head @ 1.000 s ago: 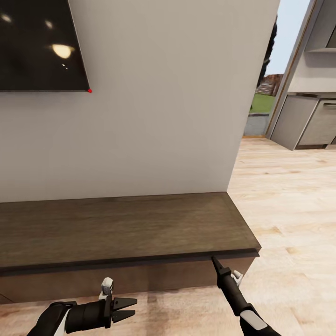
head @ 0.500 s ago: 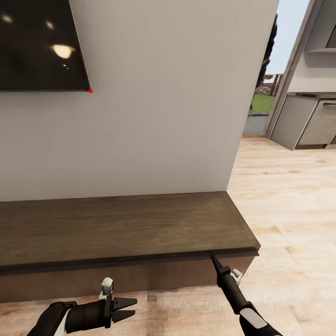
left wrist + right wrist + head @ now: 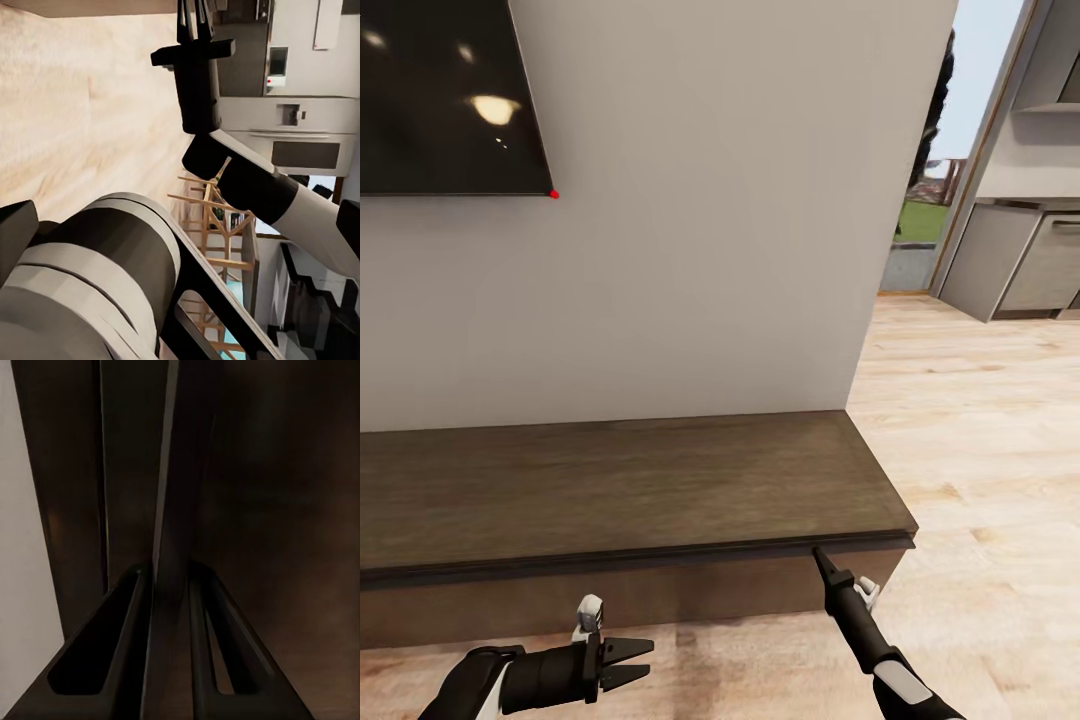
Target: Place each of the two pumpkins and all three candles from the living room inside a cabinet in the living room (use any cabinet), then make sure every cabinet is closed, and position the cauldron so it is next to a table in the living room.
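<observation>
The cabinet (image 3: 630, 490) is matt dark grained wood, the floor (image 3: 980, 420) pale wood planks, the screen (image 3: 445, 95) glossy

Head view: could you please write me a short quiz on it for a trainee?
1. True or false: a pumpkin sits on top of the cabinet.
2. Which gripper's tip points at the cabinet's front edge? A) left gripper B) right gripper
3. Fill in: the black screen hangs on the ___ above the cabinet.
Key: 1 false; 2 B; 3 wall.
</observation>
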Robot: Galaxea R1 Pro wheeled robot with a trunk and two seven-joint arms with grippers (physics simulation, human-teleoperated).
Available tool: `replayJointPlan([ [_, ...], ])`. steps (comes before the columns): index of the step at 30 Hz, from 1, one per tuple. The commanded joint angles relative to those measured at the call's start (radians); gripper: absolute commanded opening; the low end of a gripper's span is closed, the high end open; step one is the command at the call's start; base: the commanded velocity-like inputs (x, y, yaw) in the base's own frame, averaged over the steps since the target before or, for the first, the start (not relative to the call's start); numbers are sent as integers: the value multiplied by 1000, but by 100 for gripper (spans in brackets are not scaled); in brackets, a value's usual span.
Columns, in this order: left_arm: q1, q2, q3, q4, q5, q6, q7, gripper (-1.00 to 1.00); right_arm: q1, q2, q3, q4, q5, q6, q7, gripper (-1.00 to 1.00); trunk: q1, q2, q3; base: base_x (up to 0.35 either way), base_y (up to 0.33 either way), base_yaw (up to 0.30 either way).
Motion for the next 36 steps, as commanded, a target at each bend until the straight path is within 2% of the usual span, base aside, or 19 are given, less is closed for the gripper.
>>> replayJointPlan([
  [1,0,0,0,0,2,11,-2,100,0,0,-4,14,-5,9,3,-100,0,0,-1,0,0,0],
  [36,0,1,0,-2,2,11,-2,100,0,1,-10,14,-14,9,11,-100,0,0,-1,-2,0,0],
])
